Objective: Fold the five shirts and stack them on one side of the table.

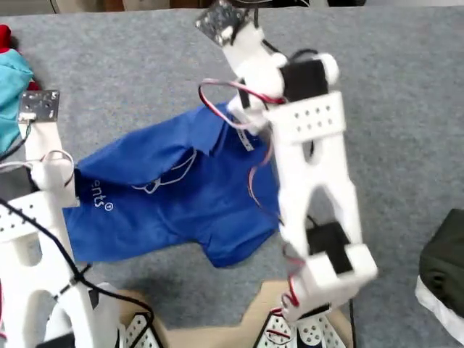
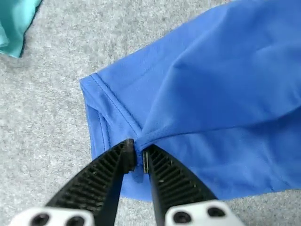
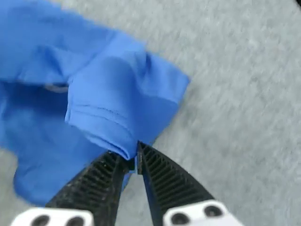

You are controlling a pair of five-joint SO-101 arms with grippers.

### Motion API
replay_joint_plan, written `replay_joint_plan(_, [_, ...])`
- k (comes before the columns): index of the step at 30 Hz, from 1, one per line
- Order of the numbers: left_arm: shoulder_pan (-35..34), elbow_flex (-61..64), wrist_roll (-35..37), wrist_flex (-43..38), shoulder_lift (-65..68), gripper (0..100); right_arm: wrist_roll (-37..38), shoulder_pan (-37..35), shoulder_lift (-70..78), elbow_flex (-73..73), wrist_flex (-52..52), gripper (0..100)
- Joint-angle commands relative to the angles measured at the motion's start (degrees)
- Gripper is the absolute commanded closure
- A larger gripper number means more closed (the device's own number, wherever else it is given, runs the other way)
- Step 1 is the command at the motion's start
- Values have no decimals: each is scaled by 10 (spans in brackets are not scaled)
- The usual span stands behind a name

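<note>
Two pairs of fingers (image 2: 106, 172) (image 3: 162, 172) pinch shirt (image 1: 174, 210) edges

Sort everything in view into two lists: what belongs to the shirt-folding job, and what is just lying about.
Belongs: blue shirt, pinched by left gripper and right gripper; teal cloth and dark folded cloth, probably shirts too.
Lying about: tan board at the table's edge; grey table.

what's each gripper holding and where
Both hold the blue shirt: the left gripper pinches a fold by a hemmed edge, the right gripper a hemmed corner.
</note>
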Motion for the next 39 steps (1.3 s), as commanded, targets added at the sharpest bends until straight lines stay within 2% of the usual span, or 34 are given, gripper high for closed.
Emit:
replay_joint_plan(1, [-4, 18, -4, 3, -57, 981, 16, 7, -143, 137, 0, 993])
replay_joint_plan(6, [-35, 39, -5, 1, -102, 981, 30, 6, -316, 335, -27, 993])
replay_joint_plan(10, [-81, 38, -39, 4, -112, 981, 47, 7, -447, 473, -34, 993])
replay_joint_plan(14, [-120, 40, -61, 5, -108, 981, 62, 7, -546, 575, -34, 993])
replay_joint_plan(18, [-122, 45, -70, 19, -108, 981, 80, 7, -611, 652, -31, 993])
replay_joint_plan(25, [-127, 83, -133, 67, -112, 981, 77, 7, -663, 704, -21, 993])
replay_joint_plan(39, [-127, 97, -133, 76, -112, 981, 80, 8, -665, 708, -14, 982])
